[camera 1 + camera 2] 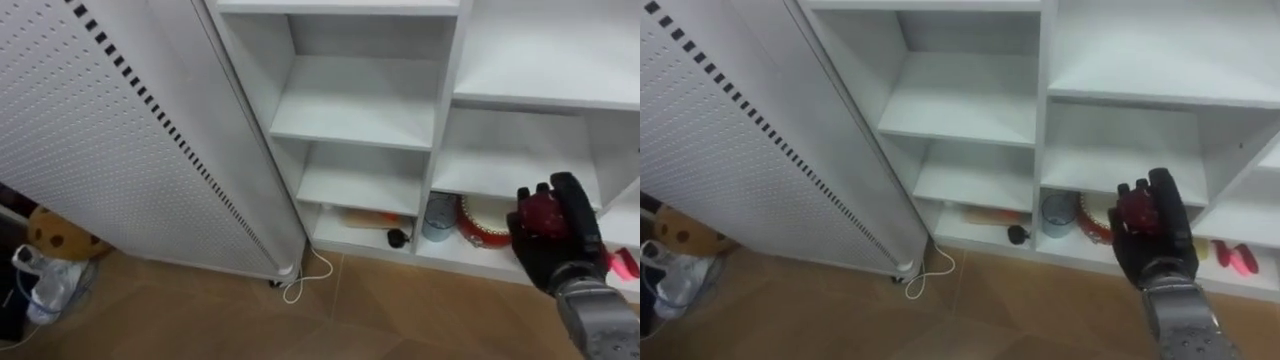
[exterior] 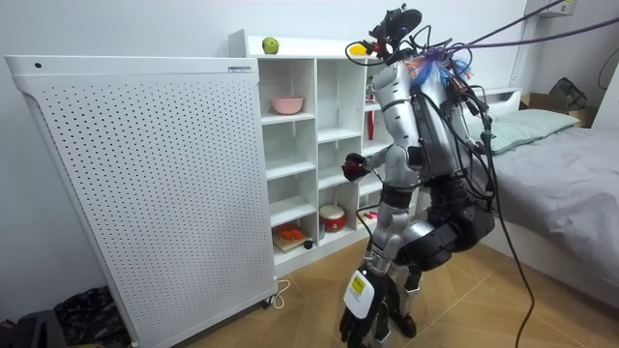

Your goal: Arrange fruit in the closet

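My right hand (image 1: 562, 248) rises from the lower right, its fingers curled round a dark red, bumpy fruit (image 1: 543, 213). It hovers in front of the white closet (image 1: 360, 105), level with the low right compartments. The right eye view has the same fruit (image 1: 1137, 211) in the hand (image 1: 1162, 252). From the room view, I stand bent before the closet, holding the fruit (image 2: 354, 168) towards a middle shelf. My left hand (image 2: 369, 319) hangs down near the floor. A green apple (image 2: 270, 45) and a yellow fruit (image 2: 358, 48) lie on the closet's top.
A big white perforated panel (image 1: 100, 130) leans left of the closet. The bottom shelf holds a red round drum (image 1: 482, 224), a grey cup (image 1: 437, 215), a wooden board (image 1: 372, 217) and a small black thing (image 1: 398, 238). A white cord (image 1: 305, 280) lies on the floor. A bed (image 2: 566, 159) stands behind me.
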`<state>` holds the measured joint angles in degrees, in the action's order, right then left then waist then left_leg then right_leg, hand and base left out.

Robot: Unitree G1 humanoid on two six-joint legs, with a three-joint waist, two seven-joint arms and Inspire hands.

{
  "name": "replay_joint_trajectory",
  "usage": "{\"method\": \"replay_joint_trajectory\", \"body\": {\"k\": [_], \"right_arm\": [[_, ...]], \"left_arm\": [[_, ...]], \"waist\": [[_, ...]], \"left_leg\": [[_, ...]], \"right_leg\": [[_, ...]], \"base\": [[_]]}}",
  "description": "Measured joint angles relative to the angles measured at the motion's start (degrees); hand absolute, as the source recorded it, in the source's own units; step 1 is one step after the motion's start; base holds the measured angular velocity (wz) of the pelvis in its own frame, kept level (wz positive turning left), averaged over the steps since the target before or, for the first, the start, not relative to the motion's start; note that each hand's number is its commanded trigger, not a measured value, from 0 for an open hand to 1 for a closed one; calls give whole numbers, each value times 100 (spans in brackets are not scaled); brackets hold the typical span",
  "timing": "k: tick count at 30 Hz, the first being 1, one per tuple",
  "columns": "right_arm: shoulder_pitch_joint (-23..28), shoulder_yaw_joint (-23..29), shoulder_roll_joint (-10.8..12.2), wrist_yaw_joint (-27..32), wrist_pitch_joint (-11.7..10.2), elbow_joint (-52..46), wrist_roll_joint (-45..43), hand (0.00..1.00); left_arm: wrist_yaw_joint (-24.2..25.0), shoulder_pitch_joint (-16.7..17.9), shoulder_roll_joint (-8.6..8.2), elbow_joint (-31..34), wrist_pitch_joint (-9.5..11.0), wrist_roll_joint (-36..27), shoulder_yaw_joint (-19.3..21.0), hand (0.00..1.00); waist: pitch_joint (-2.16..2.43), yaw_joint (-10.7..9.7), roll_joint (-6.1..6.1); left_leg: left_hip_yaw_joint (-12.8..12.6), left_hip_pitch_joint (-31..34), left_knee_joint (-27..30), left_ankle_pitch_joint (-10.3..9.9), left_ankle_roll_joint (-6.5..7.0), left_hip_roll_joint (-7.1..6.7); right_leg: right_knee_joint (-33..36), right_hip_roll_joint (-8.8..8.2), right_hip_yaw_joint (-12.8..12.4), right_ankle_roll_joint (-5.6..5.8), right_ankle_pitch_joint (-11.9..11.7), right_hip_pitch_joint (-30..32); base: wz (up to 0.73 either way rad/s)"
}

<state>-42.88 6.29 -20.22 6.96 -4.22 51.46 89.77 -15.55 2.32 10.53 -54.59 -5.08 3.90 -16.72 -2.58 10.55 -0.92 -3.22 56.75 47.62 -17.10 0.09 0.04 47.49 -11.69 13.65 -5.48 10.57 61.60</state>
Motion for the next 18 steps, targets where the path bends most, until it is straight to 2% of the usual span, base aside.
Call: {"method": "replay_joint_trajectory", "body": {"k": [5,6,7,11,14,18], "right_arm": [[-404,0,-29,267,-6,-10,5,100],[-512,0,-75,363,-6,-10,4,70],[-607,0,-133,469,-6,-11,-2,0],[-796,0,-301,762,-45,-11,-6,0],[-900,1,-340,1043,-112,-16,-47,0],[-924,3,-485,1495,-119,-66,-121,0]], "left_arm": [[-19,46,81,81,50,4,-49,0],[-41,56,94,80,49,4,-50,0],[-74,72,103,79,48,9,-51,0],[-199,140,121,125,36,12,-56,0],[-282,200,163,141,36,13,-150,0],[-401,344,196,185,28,50,-133,0]], "waist": [[8,-15,5],[8,-13,5],[9,-12,7],[13,-20,14],[19,-31,27],[32,-34,48]], "left_leg": [[14,58,29,-16,-24,18],[16,61,25,-16,-24,17],[16,64,24,-16,-24,15],[14,73,27,-15,-20,7],[15,81,30,-17,-18,2],[13,122,197,-97,3,13]], "right_leg": [[52,-29,40,-24,49,58],[49,-30,44,-25,50,58],[46,-32,50,-25,49,57],[46,-25,70,-20,47,49],[51,-27,70,-9,52,52],[205,-56,74,6,138,70]], "base": [[4],[0],[0],[3],[0],[3]]}}
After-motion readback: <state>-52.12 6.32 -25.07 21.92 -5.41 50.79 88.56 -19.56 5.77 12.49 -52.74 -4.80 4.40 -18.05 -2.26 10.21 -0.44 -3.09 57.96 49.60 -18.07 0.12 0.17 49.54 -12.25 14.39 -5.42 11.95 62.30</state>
